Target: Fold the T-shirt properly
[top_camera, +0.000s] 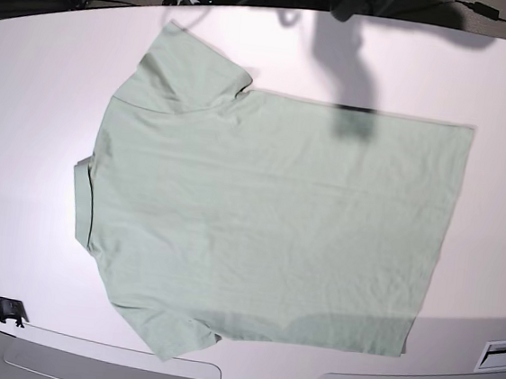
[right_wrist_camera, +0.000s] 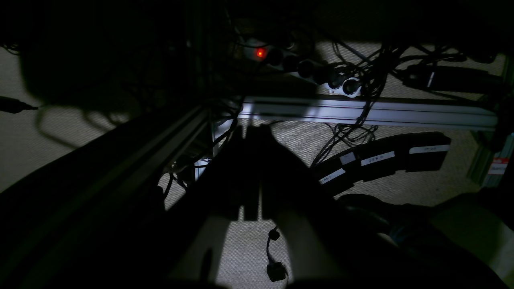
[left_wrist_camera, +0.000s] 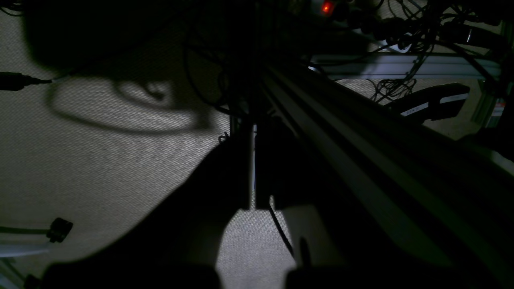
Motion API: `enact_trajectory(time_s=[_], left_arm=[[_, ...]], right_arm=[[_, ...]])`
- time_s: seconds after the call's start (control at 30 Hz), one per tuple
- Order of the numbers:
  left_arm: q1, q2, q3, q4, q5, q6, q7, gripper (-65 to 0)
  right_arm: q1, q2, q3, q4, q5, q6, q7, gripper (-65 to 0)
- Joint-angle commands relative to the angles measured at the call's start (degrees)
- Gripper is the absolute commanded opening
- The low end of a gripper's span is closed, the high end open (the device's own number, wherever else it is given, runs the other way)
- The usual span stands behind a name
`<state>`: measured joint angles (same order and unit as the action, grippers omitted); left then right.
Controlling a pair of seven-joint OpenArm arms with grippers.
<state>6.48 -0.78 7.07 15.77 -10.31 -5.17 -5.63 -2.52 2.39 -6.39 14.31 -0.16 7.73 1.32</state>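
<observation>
The T-shirt lies spread flat in the middle of the white desk, in the base view. Its long axis runs sideways across that view: the collar band sits at the shirt's left end and the straight hem at its right end. One short sleeve juts from the shirt's upper left corner towards the far edge of the desk, the other from its lower left corner towards the near edge. The cloth is smooth, with only faint creases. A dark shadow falls across the far edge of the shirt near its hem end.

Beyond the desk's far edge from the shirt lie tangled cables and metal framing. A small black clip sits on the desk near the collar-side near corner.

Both wrist views are dark and look down at a pale woven floor, not at the shirt. The left gripper hangs with its fingers pressed together, holding nothing. The right gripper is likewise shut tight and empty. Behind the right gripper there is a power strip with a red light, an aluminium rail and loose cables.
</observation>
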Motion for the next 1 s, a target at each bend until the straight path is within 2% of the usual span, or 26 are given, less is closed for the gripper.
enact_trajectory(time_s=[0.0, 0.23, 0.43, 0.7, 0.97], left_arm=[[0.61, 0.57, 0.07, 0.37, -0.2, -1.07, -0.39, -65.0], [2.4, 0.02, 0.07, 1.4, -0.2, -1.07, -0.42, -65.0], [5.84, -2.36, 0.07, 5.33, -0.22, -1.05, -0.42, -65.0], [12.2, -8.92, 0.04, 12.52, -0.24, -1.05, -0.87, -65.0], [21.7, -16.31, 0.04, 23.12, -0.22, -1.05, -3.28, -65.0]], right_arm=[[0.24, 0.15, 0.0, 0.37, 0.11, 0.24, 0.79, -65.0], [-0.22, 0.17, 0.0, 0.39, 0.11, 0.22, 0.81, -65.0], [-1.03, 0.92, 0.0, 0.63, 0.11, 0.22, 0.76, -65.0], [-6.19, 3.34, 0.0, 6.78, 0.11, 0.24, 0.79, -65.0], [-16.61, 6.84, 0.0, 18.73, 0.15, 0.26, 1.27, -65.0]])
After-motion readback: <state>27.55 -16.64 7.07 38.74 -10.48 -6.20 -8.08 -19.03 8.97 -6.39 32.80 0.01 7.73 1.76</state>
